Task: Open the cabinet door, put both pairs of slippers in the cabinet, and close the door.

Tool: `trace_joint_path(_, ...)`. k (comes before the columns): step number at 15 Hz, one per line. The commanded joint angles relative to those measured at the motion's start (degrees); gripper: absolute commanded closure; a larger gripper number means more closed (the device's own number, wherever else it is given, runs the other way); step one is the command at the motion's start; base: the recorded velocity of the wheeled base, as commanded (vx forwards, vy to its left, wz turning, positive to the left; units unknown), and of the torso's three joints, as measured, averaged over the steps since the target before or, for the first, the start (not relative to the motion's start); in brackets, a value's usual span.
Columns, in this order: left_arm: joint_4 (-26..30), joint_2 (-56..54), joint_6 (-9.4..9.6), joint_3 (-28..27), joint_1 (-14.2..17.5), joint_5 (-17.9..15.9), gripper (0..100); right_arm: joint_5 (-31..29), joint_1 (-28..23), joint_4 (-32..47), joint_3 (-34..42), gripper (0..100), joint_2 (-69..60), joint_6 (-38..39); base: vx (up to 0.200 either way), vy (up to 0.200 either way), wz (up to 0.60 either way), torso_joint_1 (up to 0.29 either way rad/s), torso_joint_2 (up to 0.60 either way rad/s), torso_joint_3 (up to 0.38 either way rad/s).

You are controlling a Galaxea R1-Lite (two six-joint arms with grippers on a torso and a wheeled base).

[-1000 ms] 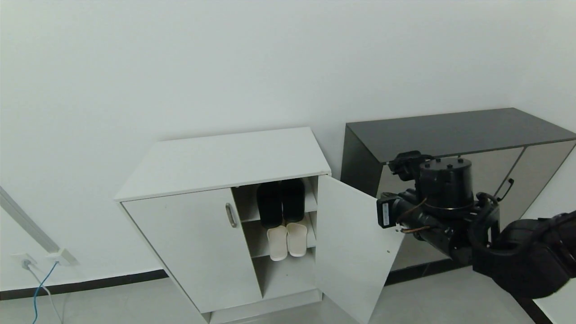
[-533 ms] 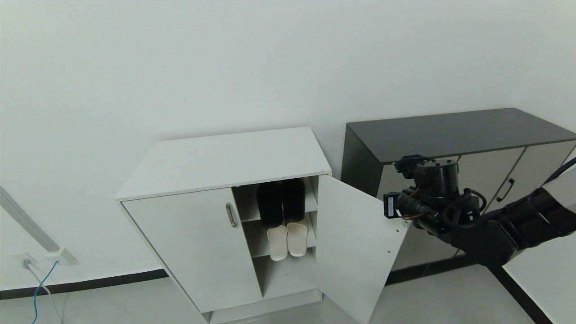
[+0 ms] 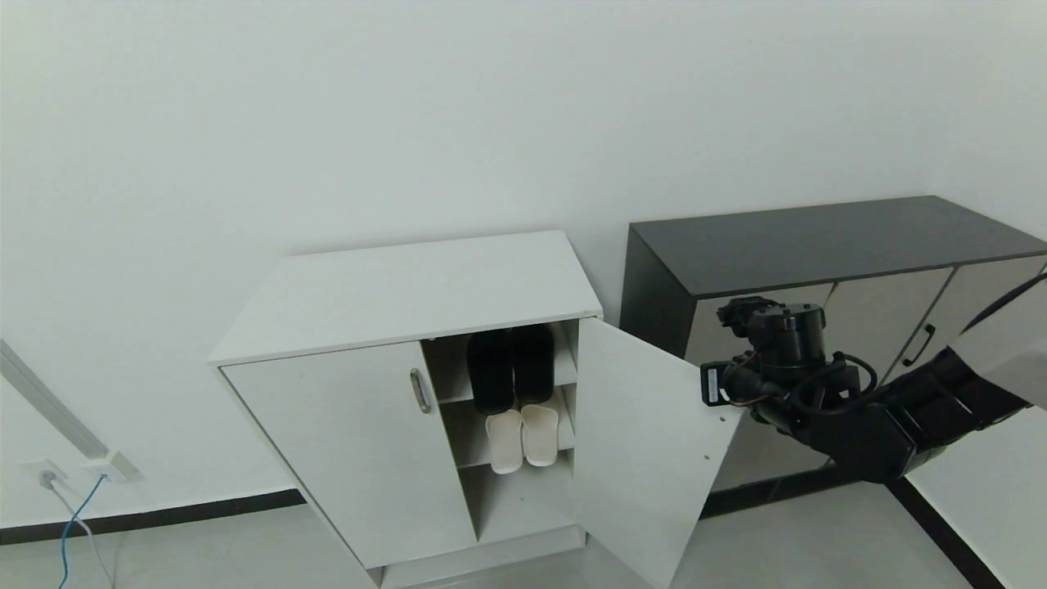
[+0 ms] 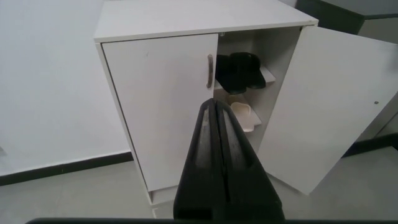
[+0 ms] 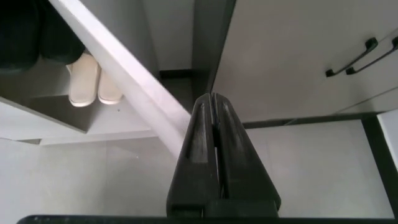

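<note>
Presently the right gripper (image 5: 213, 99) is held pressed together beside the open cabinet door (image 3: 646, 442); black slippers (image 3: 511, 368) and white slippers (image 3: 522, 438) are shelved beyond.

We've got the black right gripper (image 5: 213, 99) mid-frame, fingers pressed together, its tip just beside the thin white cabinet door edge (image 5: 118, 68), which cuts diagonally across. Beyond that edge, cream foam slippers (image 5: 93, 84) sit on a white shelf next to black slippers (image 5: 28, 31) in the frame's corner.

Open door (image 3: 646, 442) — lower corner cut off (bottom edge), black slippers (image 3: 511, 368) — far ends lost in shadow
</note>
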Motion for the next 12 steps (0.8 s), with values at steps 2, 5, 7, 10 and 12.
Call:
trace_joint_path(2, -0.02, -0.01, -0.02, 0.0, 0.01, 0.0, 100, -0.12, 0.41, 0.02, 0.17, 100, 0.06, -0.01, 0.0, 0.0, 0.0, 0.0, 0.0, 0.0)
trace_joint_path(5, -0.02, -0.01, 0.07, -0.09, 0.01, 0.0, 100, -0.12, 2.34, 0.02, 1.4, 100, -1.08, -0.01, 0.0, 0.0, 0.0, 0.0, 0.0, 0.0)
trace_joint_path(7, -0.02, -0.01, -0.02, 0.0, 0.01, 0.0, 100, -0.2, 5.77, 0.02, 3.69, 100, -3.1, -0.1, 0.0, 0.0, 0.0, 0.0, 0.0, 0.0)
trace_joint_path(10, -0.02, -0.01, -0.02, 0.0, 0.01, 0.0, 100, -0.29, 12.27, 0.1, 7.2, 100, -6.88, -0.01, 0.0, 0.0, 0.0, 0.0, 0.0, 0.0)
trace_joint_path(12, -0.02, -0.01, -0.02, 0.0, 0.01, 0.0, 100, -0.2, 15.0, 0.02, 8.52, 100, -8.29, -0.01, 0.0, 0.0, 0.0, 0.0, 0.0, 0.0)
